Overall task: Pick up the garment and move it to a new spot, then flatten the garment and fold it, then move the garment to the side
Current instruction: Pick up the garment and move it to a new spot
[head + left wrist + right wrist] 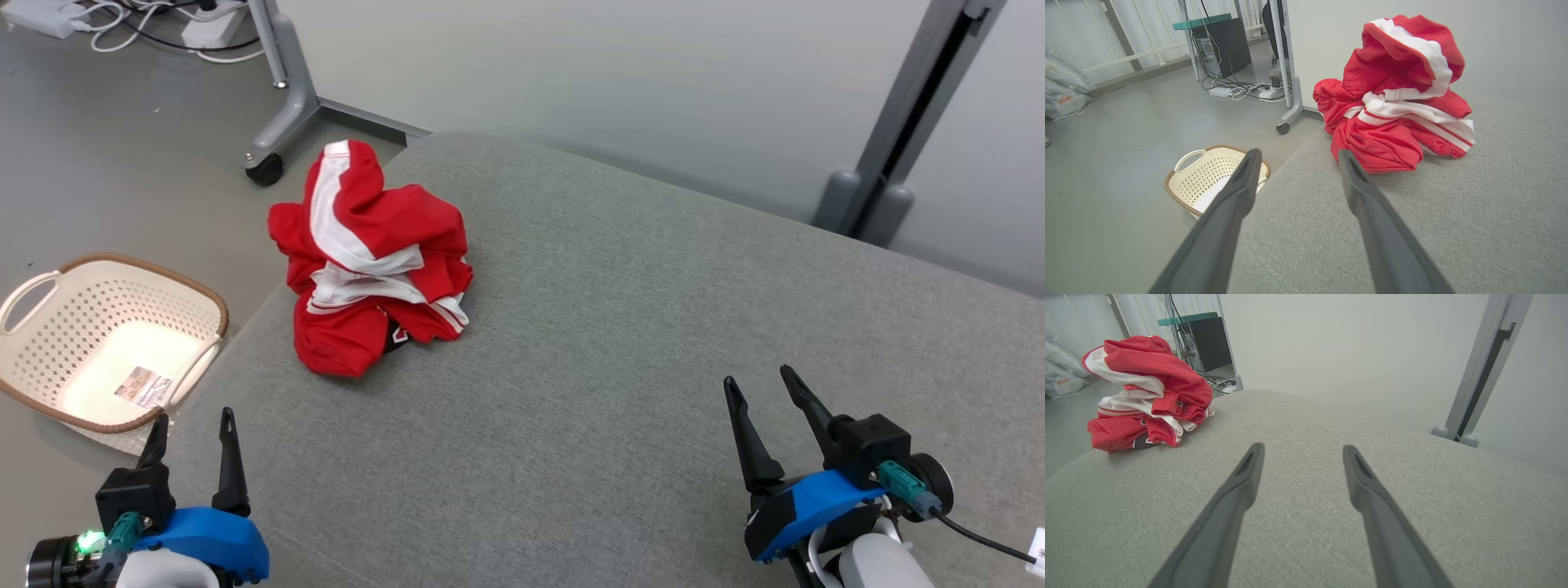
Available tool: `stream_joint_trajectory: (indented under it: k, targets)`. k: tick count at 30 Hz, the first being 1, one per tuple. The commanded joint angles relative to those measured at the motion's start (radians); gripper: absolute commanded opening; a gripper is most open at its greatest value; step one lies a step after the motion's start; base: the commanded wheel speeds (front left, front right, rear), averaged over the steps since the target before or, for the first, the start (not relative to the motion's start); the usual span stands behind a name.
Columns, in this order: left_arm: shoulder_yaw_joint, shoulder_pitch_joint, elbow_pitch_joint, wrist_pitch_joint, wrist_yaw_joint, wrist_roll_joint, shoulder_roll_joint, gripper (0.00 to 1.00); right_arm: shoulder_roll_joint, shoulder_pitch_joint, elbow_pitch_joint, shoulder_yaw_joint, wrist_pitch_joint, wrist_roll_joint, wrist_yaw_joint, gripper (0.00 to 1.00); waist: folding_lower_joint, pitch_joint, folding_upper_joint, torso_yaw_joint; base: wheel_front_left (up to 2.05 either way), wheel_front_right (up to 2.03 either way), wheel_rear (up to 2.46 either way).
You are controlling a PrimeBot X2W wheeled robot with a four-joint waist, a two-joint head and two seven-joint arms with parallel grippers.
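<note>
The red garment, striped in white, sits in a crumpled heap on the grey upholstered surface, close to its far left corner and bunched up high rather than spread out. Both grippers are apart from it.

The left gripper hovers at the near left edge of the surface, its two dark fingers parted and holding nothing. In the left wrist view the heap lies ahead of them and a little to the right. The right gripper hangs over the near right part of the surface, well apart from the garment. Its fingers are likewise spread and empty above bare grey fabric.

On the floor to the left, just beside the surface's edge, stands a cream perforated basket with a brown rim (a small printed label lies in its bottom). Beyond the garment a grey stand leg ends in a black caster. White cables and power strips lie on the floor further back. A grey post rises at the far right.
</note>
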Motion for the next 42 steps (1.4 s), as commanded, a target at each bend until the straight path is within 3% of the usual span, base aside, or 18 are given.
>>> stream_joint_trajectory:
  k: [1,7,17,26,32,33,35,42]
  targets:
    - [0.001,-0.007,-0.003,-0.005,-0.001,-0.004,0.001,1.0,-0.007,-0.013,0.004,0.0,-0.003,-0.003,0.0,1.0,0.0,0.003,0.0,-0.006,0.0,0.0,0.0]
    - [0.009,-0.072,0.015,-0.005,-0.025,-0.029,0.012,1.0,-0.006,-0.023,0.006,0.001,-0.003,-0.028,0.0,1.0,0.0,0.042,0.0,-0.053,0.0,0.0,0.0]
    - [-0.027,-0.282,0.071,-0.005,-0.044,-0.145,0.084,1.0,-0.006,-0.067,0.009,0.003,-0.003,-0.074,0.0,1.0,0.0,0.15,0.0,-0.136,0.0,0.0,0.0]
    - [-0.116,-0.427,0.225,-0.004,-0.045,-0.293,0.178,1.0,-0.006,-0.106,0.007,0.0,-0.003,-0.099,0.0,1.0,0.0,0.224,0.0,-0.2,0.0,0.0,0.0]
    - [-0.133,-0.487,0.352,-0.004,-0.045,-0.342,0.189,1.0,-0.006,-0.117,0.001,-0.002,-0.003,-0.093,0.0,1.0,0.0,0.249,0.0,-0.229,0.0,0.0,0.0]
    - [-0.139,-0.489,0.358,-0.004,-0.045,-0.348,0.188,0.75,-0.006,-0.117,0.002,-0.003,-0.003,-0.091,0.0,1.0,0.0,0.25,0.0,-0.232,0.0,0.0,0.0]
    - [-0.149,-0.494,0.361,-0.004,-0.045,-0.36,0.189,0.0,-0.006,-0.114,0.006,-0.004,-0.003,-0.082,0.0,1.0,0.0,0.244,0.0,-0.239,0.0,0.0,0.0]
    - [-0.182,-0.507,0.26,-0.004,-0.045,-0.35,0.215,0.0,-0.006,-0.083,0.003,-0.004,-0.003,-0.045,0.0,1.0,0.0,0.192,0.0,-0.273,0.0,0.0,0.0]
